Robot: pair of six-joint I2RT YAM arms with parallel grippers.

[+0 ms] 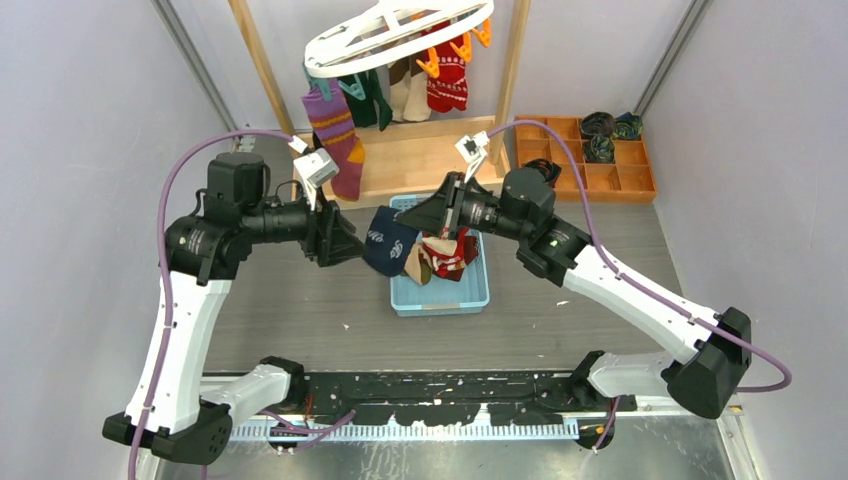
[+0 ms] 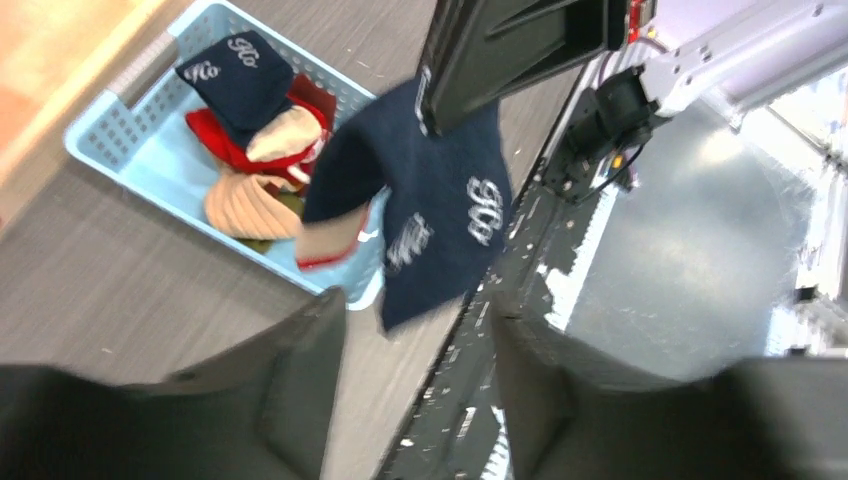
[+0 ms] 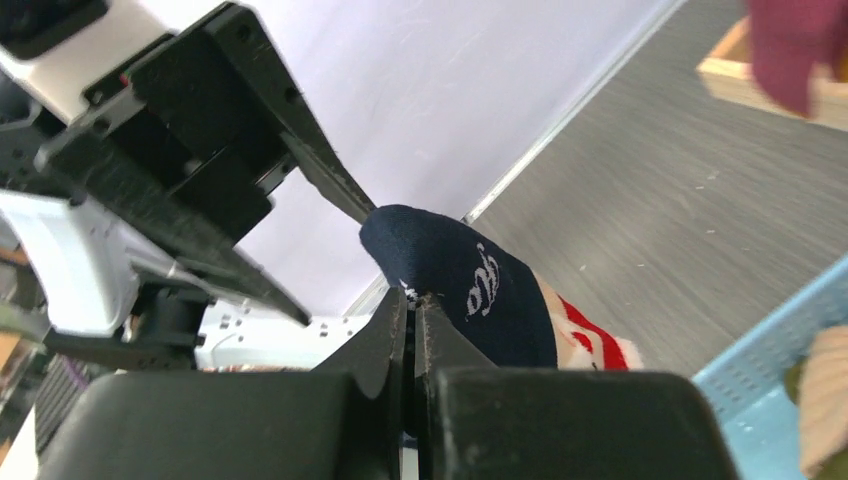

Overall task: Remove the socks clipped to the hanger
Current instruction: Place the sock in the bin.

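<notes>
Right pincer (image 3: 410, 298) clamped on navy sock (image 3: 462, 282), left pincer (image 2: 418, 308) apart, blue basket (image 1: 440, 297) beneath, hanger (image 1: 318, 62) behind

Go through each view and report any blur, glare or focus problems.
Top view: sharp and evenly lit, with only soft shadows. Left wrist: the left gripper's near fingers are strongly blurred, the navy sock and the basket are fairly clear, and there is bright glare on the metal surface at right. Right wrist: the right gripper's fingers are too near the lens and out of focus, while the navy sock is fairly crisp.
</notes>
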